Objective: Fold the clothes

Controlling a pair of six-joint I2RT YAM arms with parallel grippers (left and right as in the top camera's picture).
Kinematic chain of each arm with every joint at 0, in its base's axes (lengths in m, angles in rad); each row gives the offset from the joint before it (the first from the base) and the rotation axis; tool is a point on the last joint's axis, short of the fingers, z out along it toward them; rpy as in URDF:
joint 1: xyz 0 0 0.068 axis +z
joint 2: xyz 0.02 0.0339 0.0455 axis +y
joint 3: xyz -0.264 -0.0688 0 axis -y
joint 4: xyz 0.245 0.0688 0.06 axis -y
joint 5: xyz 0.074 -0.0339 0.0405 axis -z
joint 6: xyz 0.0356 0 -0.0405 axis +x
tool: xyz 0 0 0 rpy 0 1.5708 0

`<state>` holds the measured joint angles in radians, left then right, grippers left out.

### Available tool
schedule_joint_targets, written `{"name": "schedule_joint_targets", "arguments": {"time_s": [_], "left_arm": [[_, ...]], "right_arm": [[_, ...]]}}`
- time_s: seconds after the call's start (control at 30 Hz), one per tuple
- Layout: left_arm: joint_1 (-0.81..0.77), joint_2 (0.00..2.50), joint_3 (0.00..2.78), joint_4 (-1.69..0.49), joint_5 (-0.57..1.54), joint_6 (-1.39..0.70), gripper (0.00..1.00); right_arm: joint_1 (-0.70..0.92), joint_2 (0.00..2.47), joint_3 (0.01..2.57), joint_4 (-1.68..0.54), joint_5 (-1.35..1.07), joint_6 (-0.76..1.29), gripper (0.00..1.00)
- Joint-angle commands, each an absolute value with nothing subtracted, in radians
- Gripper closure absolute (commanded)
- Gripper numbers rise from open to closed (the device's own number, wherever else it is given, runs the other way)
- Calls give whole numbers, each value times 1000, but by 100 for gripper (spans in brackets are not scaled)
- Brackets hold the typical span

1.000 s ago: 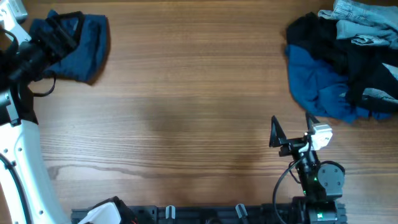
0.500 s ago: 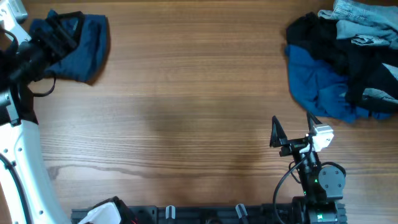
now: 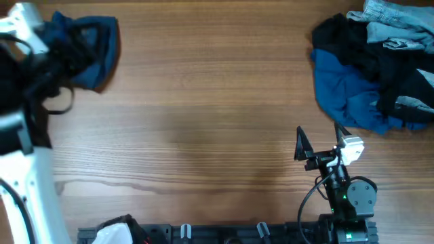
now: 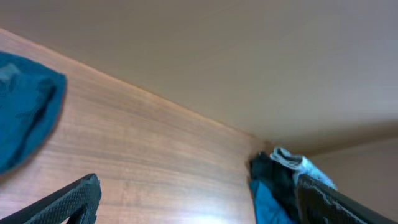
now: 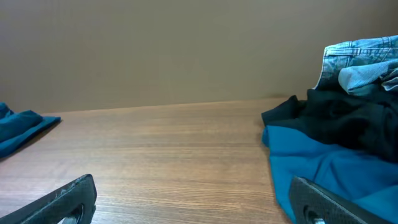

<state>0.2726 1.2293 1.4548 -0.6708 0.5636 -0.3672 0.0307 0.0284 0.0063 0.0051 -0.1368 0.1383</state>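
Clothes [image 3: 352, 88] at both ends of wooden table [image 3: 203, 102]

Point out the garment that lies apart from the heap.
The dark navy piece, alone at the far-left corner; the mid-blue piece, the black piece and the pale denim lie heaped together at far right.

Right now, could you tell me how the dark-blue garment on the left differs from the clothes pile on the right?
The dark-blue garment is one compact piece; the clothes pile is several pieces heaped loosely. The garment is a single colour, while the pile mixes mid-blue, black and pale denim. The pile also covers more table. Both are fabric on the wooden table.
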Motion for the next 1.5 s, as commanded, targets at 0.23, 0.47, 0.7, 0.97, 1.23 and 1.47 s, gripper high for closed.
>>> {"name": "schedule_joint_targets", "arguments": {"time_s": [0.23, 0.47, 0.7, 0.97, 1.23, 1.47], "left_arm": [[-138, 882, 1034, -427, 28, -344, 0], [-113, 519, 434, 65, 116, -348, 0], [-67, 170, 181, 115, 116, -352, 0], [-29, 38, 132, 18, 116, -356, 0], [-14, 2, 43, 33, 122, -377, 0], [-15, 2, 6, -67, 119, -374, 0]], "right_arm": [[25, 29, 6, 10, -131, 158, 0], [25, 29, 6, 10, -131, 157, 0], [25, 29, 6, 10, -130, 157, 0], [25, 29, 6, 10, -130, 157, 0], [25, 29, 6, 10, -130, 158, 0], [25, 29, 6, 10, -130, 158, 0]]}}
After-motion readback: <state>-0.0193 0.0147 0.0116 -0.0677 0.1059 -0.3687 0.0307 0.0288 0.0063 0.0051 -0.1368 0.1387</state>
